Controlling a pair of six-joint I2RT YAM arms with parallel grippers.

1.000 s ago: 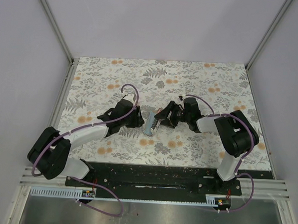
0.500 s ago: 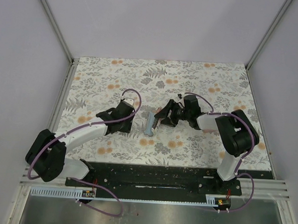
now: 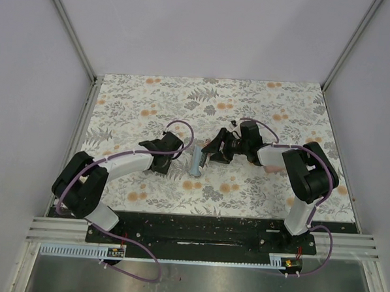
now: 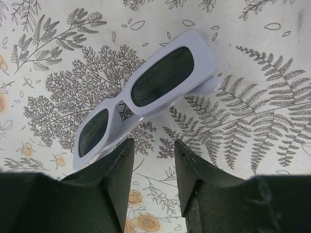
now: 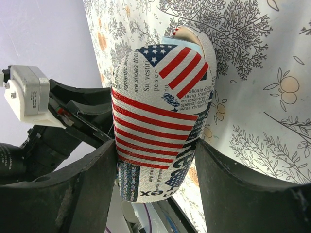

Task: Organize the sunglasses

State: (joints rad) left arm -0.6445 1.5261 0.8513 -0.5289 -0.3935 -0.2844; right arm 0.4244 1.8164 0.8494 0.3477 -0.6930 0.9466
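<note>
Pale-framed sunglasses (image 4: 146, 94): lying on floral table (image 4: 252, 121), at 12 o'clock of left gripper (image 4: 153, 145), fingers moderately apart, holding nothing. Right gripper (image 5: 155, 145): clamped around flag-printed case (image 5: 160, 97)

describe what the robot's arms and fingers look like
The left arm and right arm match: white link segments, bulky black joints, and a thin purple cable looping along each. The fingers are matte black, tapering to narrow tips.
</note>
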